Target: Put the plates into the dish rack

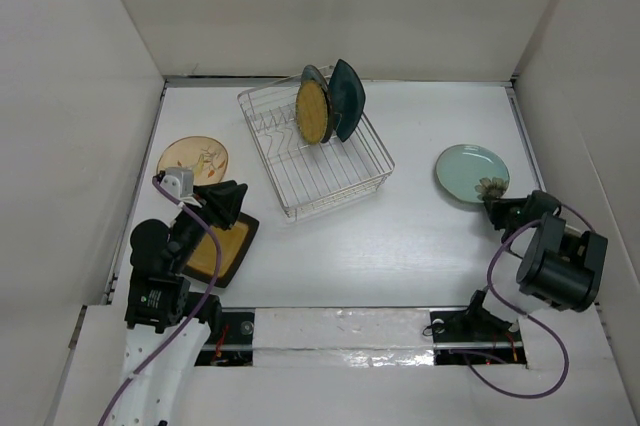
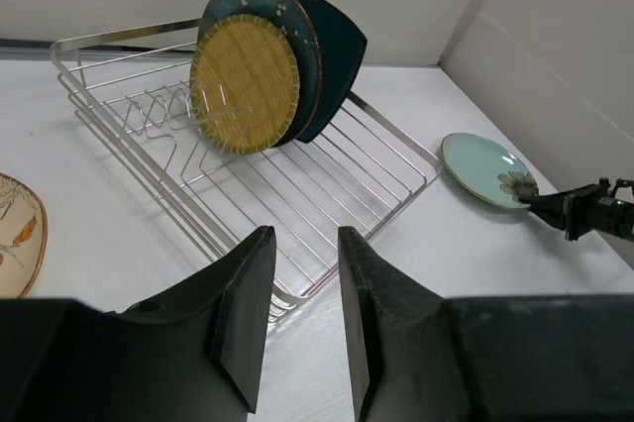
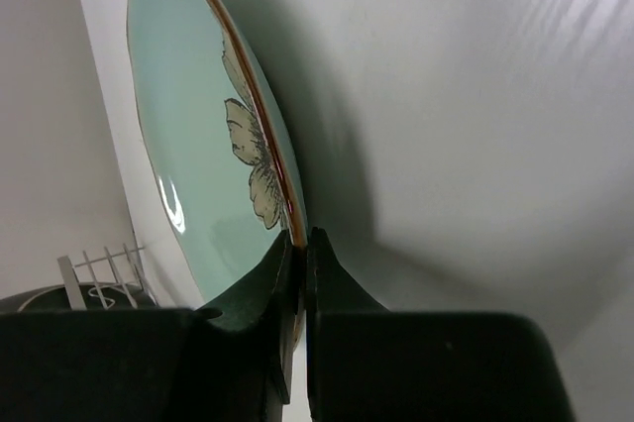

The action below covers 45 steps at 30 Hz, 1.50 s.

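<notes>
The silver wire dish rack (image 1: 345,181) (image 2: 327,189) holds three upright plates at its far end: the round yellow woven-look plate (image 1: 313,111) (image 2: 244,83), a round teal plate (image 2: 302,31) behind it, and the dark teal squarish plate (image 1: 349,98) (image 2: 342,46). The tan plate with a drawing (image 1: 192,158) (image 2: 18,234) lies far left. The mustard black-rimmed square plate (image 1: 218,251) lies under my left gripper (image 1: 225,208) (image 2: 302,263), which is open and empty. My right gripper (image 1: 495,208) (image 3: 303,244) is shut on the near rim of the pale green plate (image 1: 470,172) (image 3: 198,145).
White walls enclose the table on the left, back and right. The right arm's body (image 1: 560,266) stands near the right wall. The right gripper also shows in the left wrist view (image 2: 580,212), beside the pale green plate (image 2: 485,169).
</notes>
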Each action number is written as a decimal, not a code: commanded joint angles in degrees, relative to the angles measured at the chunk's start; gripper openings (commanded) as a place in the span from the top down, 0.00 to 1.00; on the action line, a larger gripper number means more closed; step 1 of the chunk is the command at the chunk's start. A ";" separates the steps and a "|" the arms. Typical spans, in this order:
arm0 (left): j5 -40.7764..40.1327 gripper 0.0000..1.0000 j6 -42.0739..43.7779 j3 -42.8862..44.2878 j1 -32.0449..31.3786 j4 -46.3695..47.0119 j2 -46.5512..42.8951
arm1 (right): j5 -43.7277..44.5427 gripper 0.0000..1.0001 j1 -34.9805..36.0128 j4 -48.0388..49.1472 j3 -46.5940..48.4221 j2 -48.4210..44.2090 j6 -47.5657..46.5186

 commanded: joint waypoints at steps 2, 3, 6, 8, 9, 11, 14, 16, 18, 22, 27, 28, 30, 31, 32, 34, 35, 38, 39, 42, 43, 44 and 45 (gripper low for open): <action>0.41 0.72 0.49 1.64 -0.28 2.01 0.92 | 4.49 1.00 4.89 0.36 1.64 -13.87 1.18; 0.41 0.72 0.49 1.64 -0.28 1.92 1.01 | 6.18 1.00 7.60 -1.86 2.78 -17.21 0.13; 0.49 0.72 0.49 1.55 -0.28 1.83 1.18 | 14.96 1.00 12.97 -10.39 8.49 -29.87 -4.79; 0.58 0.72 0.49 1.55 -0.28 1.75 1.27 | 20.41 1.00 18.76 -14.97 13.94 -36.30 -8.92; 0.67 0.72 0.58 1.55 -0.28 1.74 1.44 | 22.78 1.00 20.87 -16.20 15.96 -37.80 -10.50; 0.84 0.72 0.50 1.46 -0.28 1.83 1.53 | 26.04 1.00 27.99 -17.43 21.91 -39.39 -15.77; 0.93 0.72 0.50 1.46 -0.28 1.74 1.80 | 30.87 1.00 40.25 -18.93 28.88 -37.21 -23.59; 0.76 0.72 0.58 1.46 -0.28 1.66 1.88 | 34.13 1.00 47.23 -20.86 37.31 -31.77 -30.51; 0.41 0.72 0.50 1.46 -0.28 1.66 1.97 | 39.48 1.00 56.99 -24.28 47.55 -23.98 -37.54; 0.23 0.72 0.58 1.46 -0.28 1.57 1.89 | 46.09 1.00 67.37 -31.40 66.79 -8.52 -46.00; -0.47 0.72 0.49 1.37 -0.28 1.48 1.89 | 53.38 1.00 72.74 -42.57 90.30 9.62 -53.75; -0.56 0.72 0.41 1.37 -0.28 1.39 1.97 | 54.09 1.00 73.36 -43.88 93.82 12.35 -54.98; -0.56 0.72 0.23 1.37 -0.28 1.57 2.06 | 55.67 1.00 73.37 -47.93 104.36 20.35 -55.69; -0.65 0.72 0.32 1.37 -0.28 1.57 2.24 | 56.37 1.00 73.37 -48.90 107.70 22.81 -56.30; -0.65 0.72 0.23 1.37 -0.28 1.39 2.24 | 58.81 1.00 73.89 -50.21 113.22 27.53 -56.74; -0.82 0.72 0.23 1.29 -0.28 1.39 2.41 | 59.98 1.00 73.89 -51.89 117.83 31.43 -57.36; -0.83 0.72 0.23 1.29 -0.28 1.39 2.59 | 61.29 1.00 74.41 -51.37 118.89 32.84 -57.71; -1.26 0.72 0.32 1.29 -0.28 1.31 2.76 | 62.87 1.00 75.12 -48.40 118.47 35.49 -58.59; -1.26 0.72 0.23 1.29 -0.28 1.39 2.85 | 64.10 1.00 75.91 -47.60 118.11 36.62 -59.29; -1.62 0.72 0.23 1.29 -0.28 1.39 3.20 | 70.15 1.00 77.75 -44.18 118.11 39.35 -64.82; -1.62 0.72 0.23 1.29 -0.28 1.39 3.29 | 70.61 1.00 77.76 -43.81 118.11 40.84 -65.79; -1.70 0.72 0.23 1.29 -0.28 1.39 3.38 | 70.70 1.00 77.76 -43.64 118.20 41.37 -65.71; -1.62 0.72 0.14 1.37 -0.28 1.39 3.55 | 70.36 1.00 77.76 -43.81 118.11 41.90 -65.37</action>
